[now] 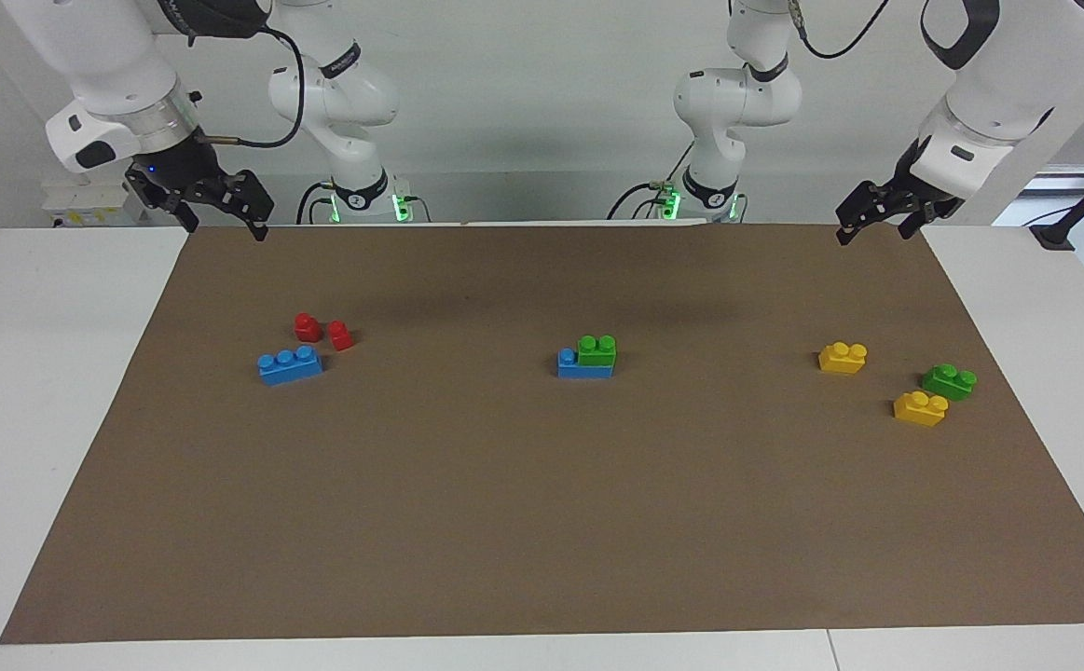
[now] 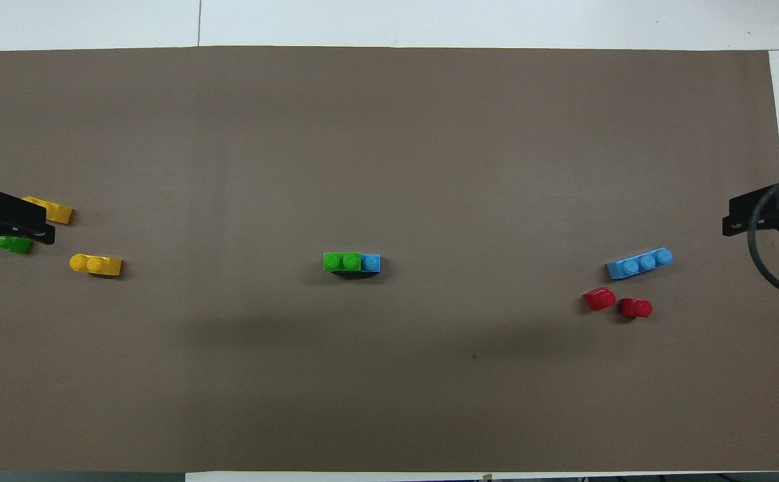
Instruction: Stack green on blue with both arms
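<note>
1. Right gripper [image 1: 215, 207]: raised over the mat's [image 1: 542, 522] edge at the right arm's end of the table [image 1: 57, 373]. Fingers [image 1: 259, 216] apart, holding nothing.
2. Red bricks [image 1: 322, 331]: two, below those fingers, just beside the spare blue brick [image 1: 290, 364]. Judged unused stock.
3. Stack, mid-mat: green [image 1: 596, 349] seated on blue [image 1: 583, 365], one blue stud uncovered at the right arm's end. Well apart from both grippers, so the join looks done and released.
4. Yellow bricks [image 1: 843, 357] [image 1: 920, 408]: two, below the left fingers.
5. Spare green brick [image 1: 949, 381]: between the yellow two, untouched.
6. Left gripper [image 1: 885, 216]: raised over the mat's edge at the left arm's end. Its fingers are apart; it carries no brick.
</note>
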